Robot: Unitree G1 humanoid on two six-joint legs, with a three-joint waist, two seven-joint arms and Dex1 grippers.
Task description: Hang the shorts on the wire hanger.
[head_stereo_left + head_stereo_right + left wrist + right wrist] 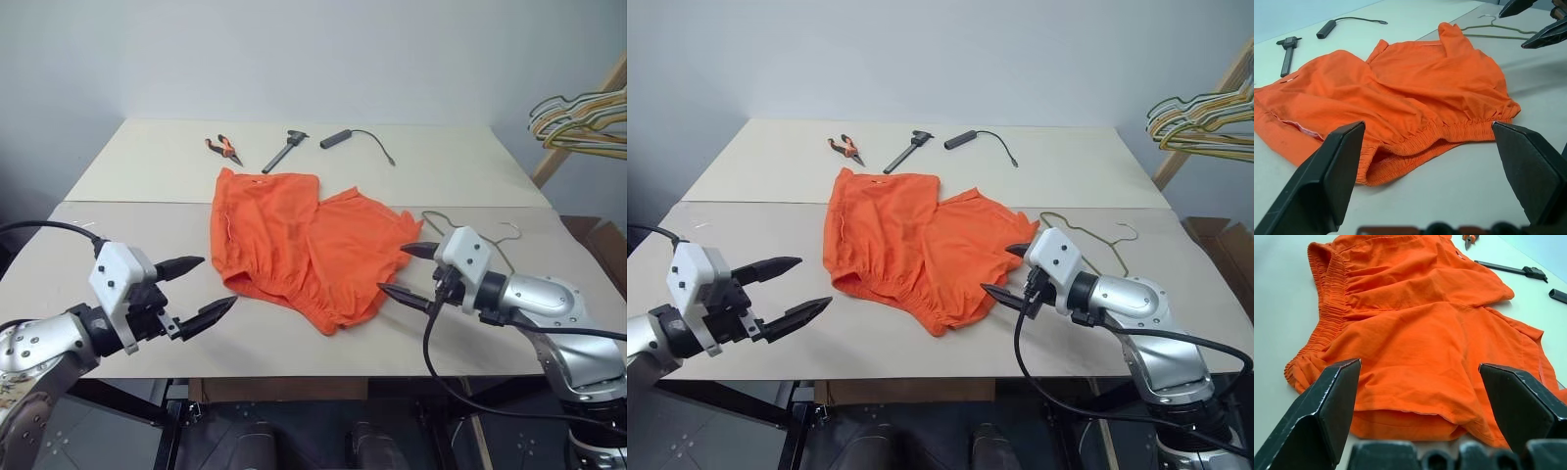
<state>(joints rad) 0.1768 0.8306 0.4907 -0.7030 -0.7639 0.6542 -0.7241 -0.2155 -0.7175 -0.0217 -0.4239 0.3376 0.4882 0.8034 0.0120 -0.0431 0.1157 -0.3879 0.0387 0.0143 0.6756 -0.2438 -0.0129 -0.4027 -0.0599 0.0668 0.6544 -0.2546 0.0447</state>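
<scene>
With the shorts (299,245) lying flat mid-desk (147,176), waistband toward the robot, and the hanger (1087,240) just beyond their right edge, the right gripper (409,274) sits nearer both than the left gripper (201,291), each with fingers spread, empty.

One pair of shorts (299,245); one wire hanger (1087,238); one pair of pliers (224,148); one hammer-like tool (285,150); one corded handle (338,138); one cluster of hangers (583,122); two grippers, left gripper (201,290) and right gripper (411,274).
</scene>
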